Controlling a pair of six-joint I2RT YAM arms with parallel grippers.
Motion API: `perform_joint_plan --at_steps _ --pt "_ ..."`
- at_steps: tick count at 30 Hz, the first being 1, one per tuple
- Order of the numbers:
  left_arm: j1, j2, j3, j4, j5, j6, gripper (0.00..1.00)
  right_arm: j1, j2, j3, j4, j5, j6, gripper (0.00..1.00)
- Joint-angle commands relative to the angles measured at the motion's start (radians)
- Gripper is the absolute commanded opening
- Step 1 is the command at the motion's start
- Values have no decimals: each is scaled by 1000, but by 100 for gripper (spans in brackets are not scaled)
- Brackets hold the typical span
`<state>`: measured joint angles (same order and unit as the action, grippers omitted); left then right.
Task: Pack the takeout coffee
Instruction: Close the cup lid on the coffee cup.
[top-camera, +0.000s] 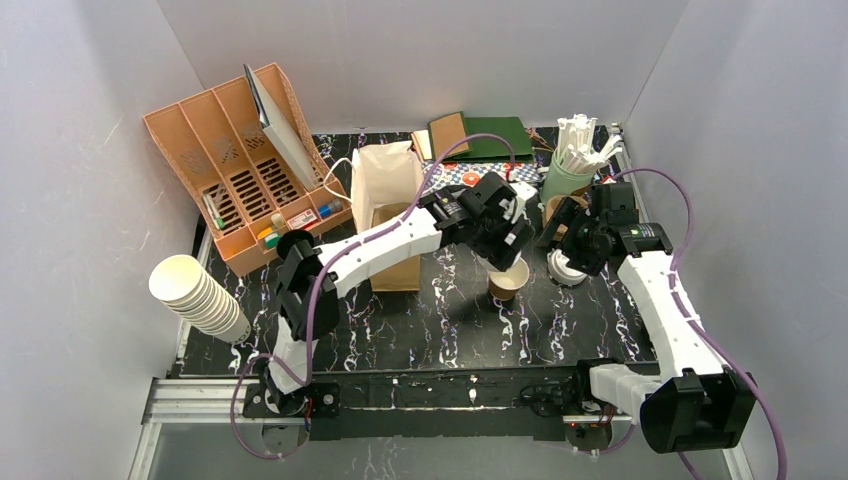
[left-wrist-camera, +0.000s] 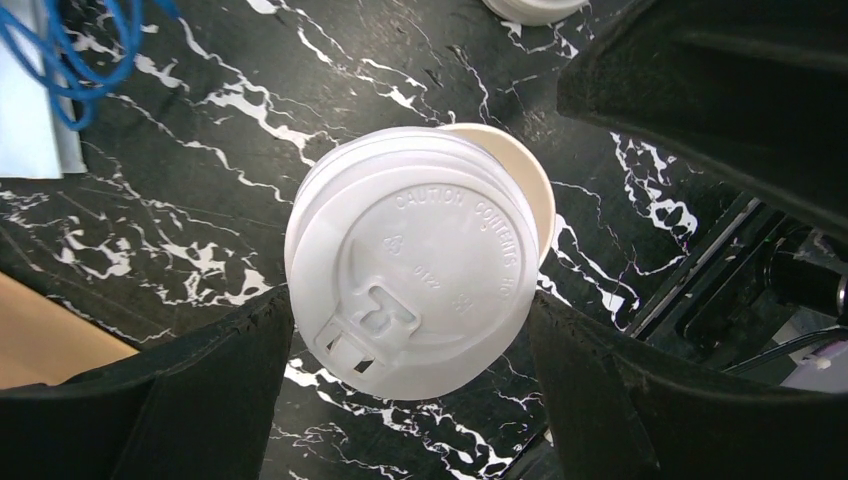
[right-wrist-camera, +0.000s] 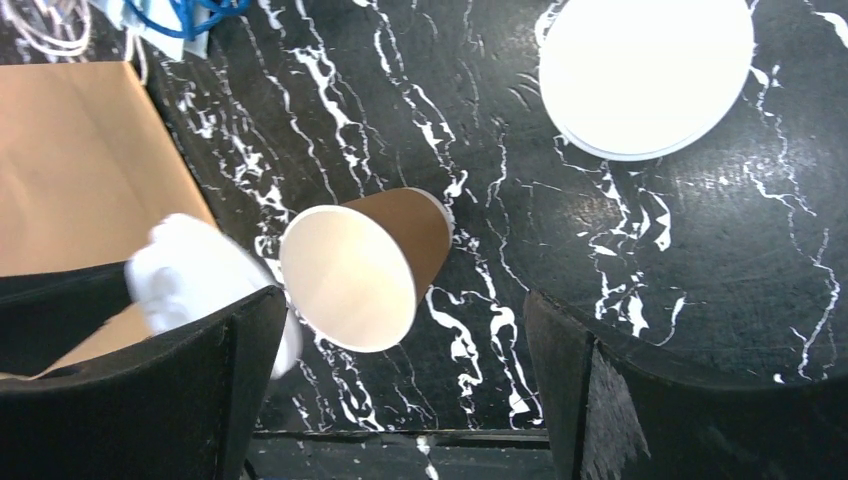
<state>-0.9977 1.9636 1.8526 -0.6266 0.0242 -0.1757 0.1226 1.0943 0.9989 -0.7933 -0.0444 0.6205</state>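
Observation:
A tan-brown paper cup (top-camera: 508, 281) stands open on the black marble table, right of the paper bag. My left gripper (top-camera: 507, 243) hovers just above it, shut on a white plastic lid (left-wrist-camera: 415, 262). The lid sits off-centre over the cup, whose cream rim (left-wrist-camera: 528, 190) shows past the lid's upper right edge. My right gripper (top-camera: 573, 237) is open and empty, above a stack of white lids (top-camera: 567, 269). In the right wrist view the cup (right-wrist-camera: 365, 265) lies between my right gripper's spread fingers (right-wrist-camera: 590, 400), and the lid stack (right-wrist-camera: 645, 70) is at the top right.
A tall brown paper bag (top-camera: 390, 215) stands open left of the cup and also shows in the right wrist view (right-wrist-camera: 80, 160). An orange organiser (top-camera: 240, 170) is at the back left. A stack of cream cups (top-camera: 200, 295) lies at the left edge. A green cup of white sticks (top-camera: 572, 160) stands at the back right.

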Motion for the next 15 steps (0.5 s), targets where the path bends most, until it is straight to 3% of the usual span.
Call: perform_joint_plan --at_steps 1,15 --pt "-29 10 3 1 20 17 81 -37 -32 -7 35 -79 -23 97" --pt "-64 46 -51 41 13 25 82 -71 -43 -92 55 -185 -28 90"
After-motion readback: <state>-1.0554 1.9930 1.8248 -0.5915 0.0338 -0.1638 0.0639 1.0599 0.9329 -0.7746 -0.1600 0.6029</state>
